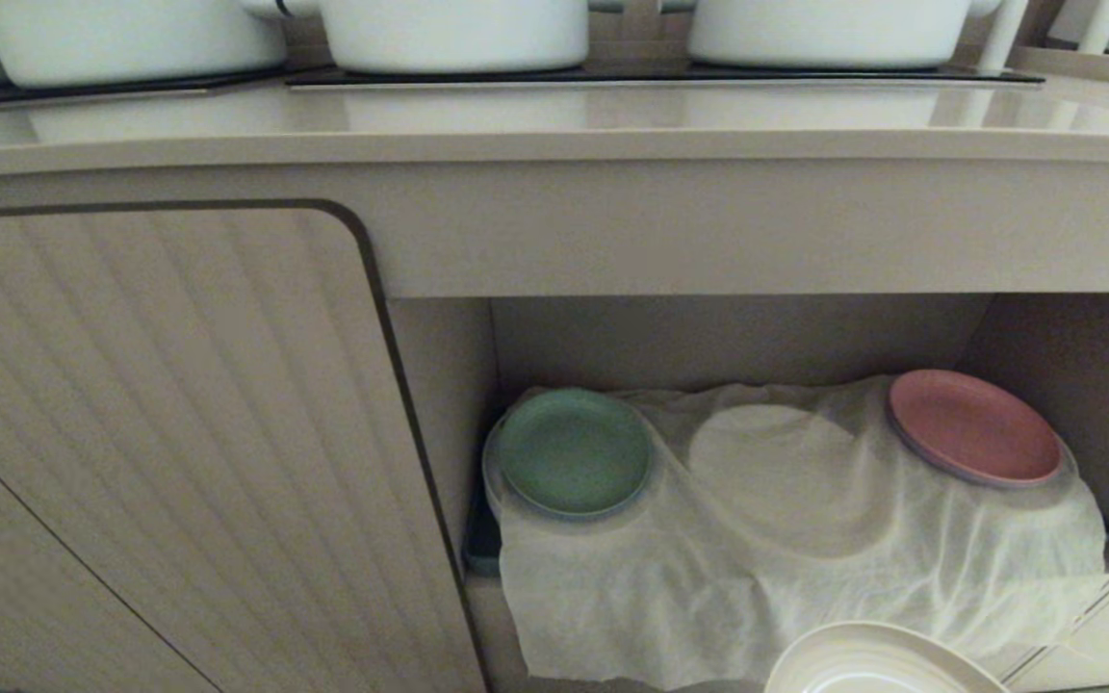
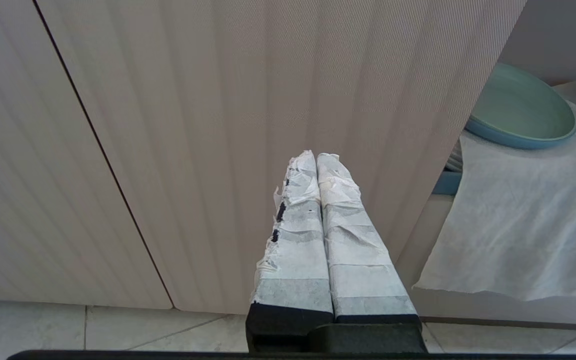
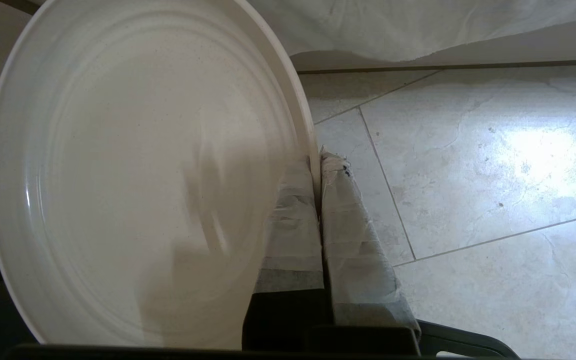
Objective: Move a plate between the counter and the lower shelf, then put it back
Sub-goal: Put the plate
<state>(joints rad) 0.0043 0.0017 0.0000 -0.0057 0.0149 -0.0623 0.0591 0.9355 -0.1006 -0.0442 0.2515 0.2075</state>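
Plate (image 3: 133, 190) pinched in right hand (image 3: 318, 165); white cloth (image 1: 805, 577) just beyond.

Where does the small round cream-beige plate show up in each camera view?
Head view: the small round cream-beige plate peeks in at the bottom edge, right of centre, below the white cloth.
Left wrist view: not in it.
Right wrist view: fills the left half, its rim pinched by the right gripper.
Shared landmark: the white cloth's hanging edge, seen in all three views.
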